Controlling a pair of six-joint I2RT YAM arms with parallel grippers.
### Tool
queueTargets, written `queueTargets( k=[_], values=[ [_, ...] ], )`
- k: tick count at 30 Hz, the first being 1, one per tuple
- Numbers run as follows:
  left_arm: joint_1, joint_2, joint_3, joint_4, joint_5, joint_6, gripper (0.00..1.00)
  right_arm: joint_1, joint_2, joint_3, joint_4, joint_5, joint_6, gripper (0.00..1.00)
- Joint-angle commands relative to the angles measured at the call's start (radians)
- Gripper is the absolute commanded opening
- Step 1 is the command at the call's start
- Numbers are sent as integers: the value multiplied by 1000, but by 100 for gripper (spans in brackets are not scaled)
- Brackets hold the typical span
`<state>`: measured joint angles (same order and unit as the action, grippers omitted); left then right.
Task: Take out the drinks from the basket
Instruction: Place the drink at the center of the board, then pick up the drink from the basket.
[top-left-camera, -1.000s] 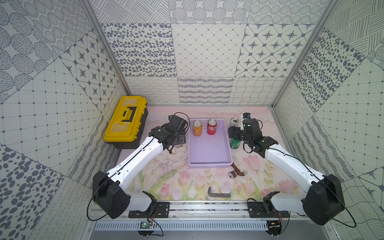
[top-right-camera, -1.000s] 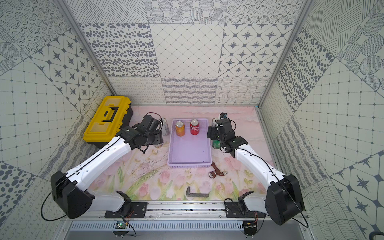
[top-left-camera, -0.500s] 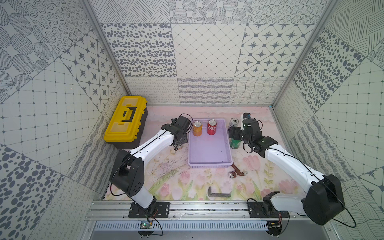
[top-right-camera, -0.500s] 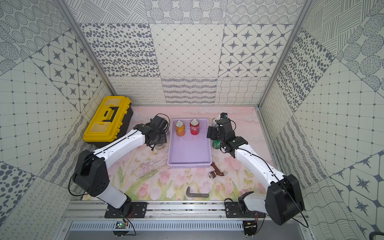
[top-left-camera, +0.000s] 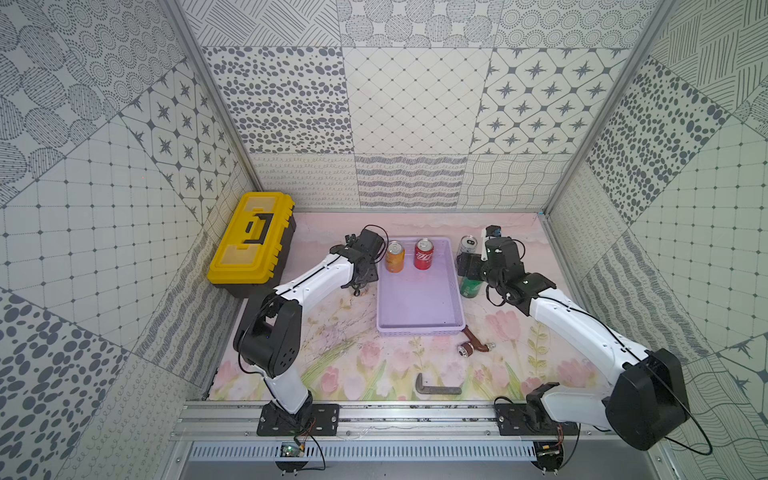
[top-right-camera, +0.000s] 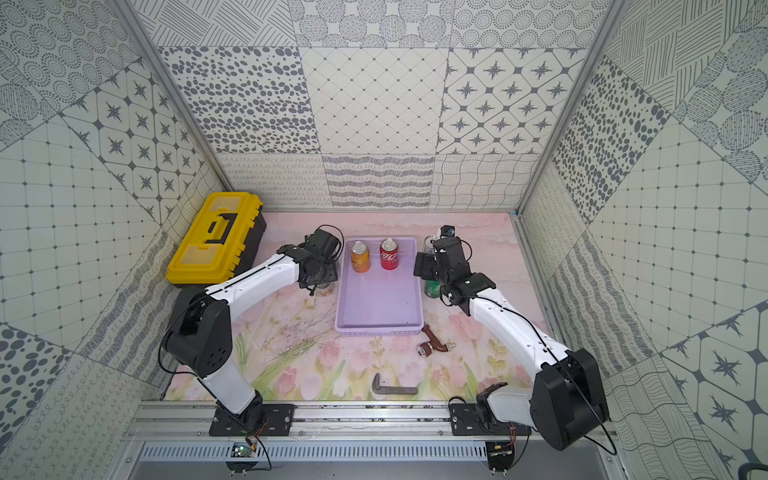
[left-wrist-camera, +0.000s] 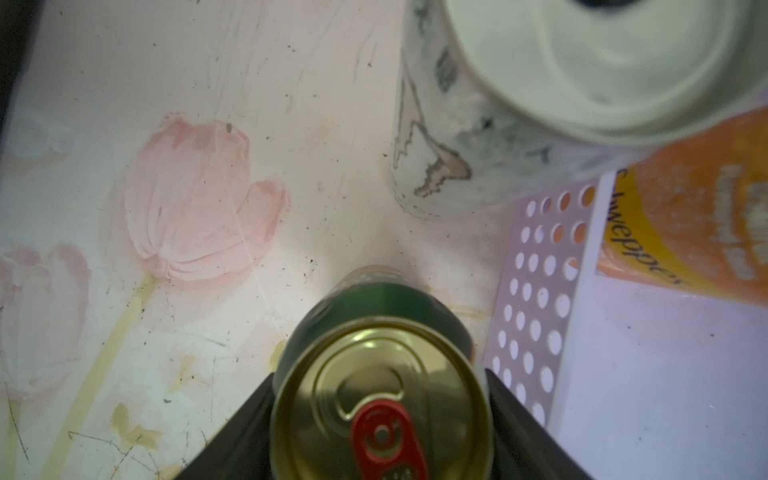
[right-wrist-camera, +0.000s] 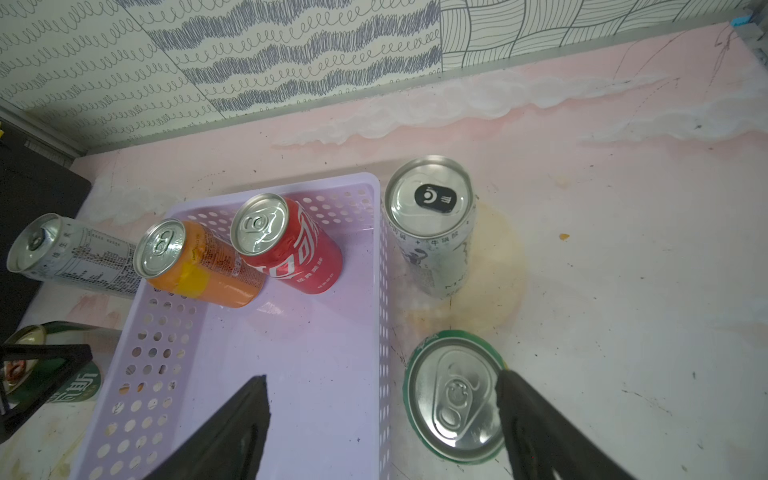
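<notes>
Left gripper (left-wrist-camera: 379, 376) closed on the dark green can (left-wrist-camera: 376, 415): upright, long axis vertical, gold top up, outside the basket (top-left-camera: 419, 329), just beside its left wall. The left silver-white can (left-wrist-camera: 540, 104) stands just beyond it. Right gripper (right-wrist-camera: 381, 378) spread wide, astride the basket's right wall. Bright green can (right-wrist-camera: 455, 399) upright by its outer finger. Right silver-white can (right-wrist-camera: 430, 224) upright farther back. Orange can (top-left-camera: 395, 257) and red can (top-left-camera: 423, 254) upright at the basket's far end.

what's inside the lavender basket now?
Two upright cans at its far end: the orange can and the red can. The rest of the basket floor shows bare. A strip behind its near wall is hidden in both top views.
</notes>
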<state>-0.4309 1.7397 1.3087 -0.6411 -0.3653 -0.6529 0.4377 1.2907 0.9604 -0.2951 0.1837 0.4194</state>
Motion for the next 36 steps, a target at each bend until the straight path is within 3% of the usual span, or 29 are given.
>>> queueTargets(
  k=[1,14,29,36],
  values=[
    [4,-2,-9,45,5,-20,68,-3,-24,-12,36,1,13,89],
    [3,-82,-24,40,27,-31,100,-2,-22,-13,33,-2,13,89],
    [-38,-287,-164,108,173,-55,100,-7,92,80,-10,-159,-4,90],
    [-40,-302,-187,109,178,-55,100,67,259,258,-52,-157,-11,90]
  ],
)
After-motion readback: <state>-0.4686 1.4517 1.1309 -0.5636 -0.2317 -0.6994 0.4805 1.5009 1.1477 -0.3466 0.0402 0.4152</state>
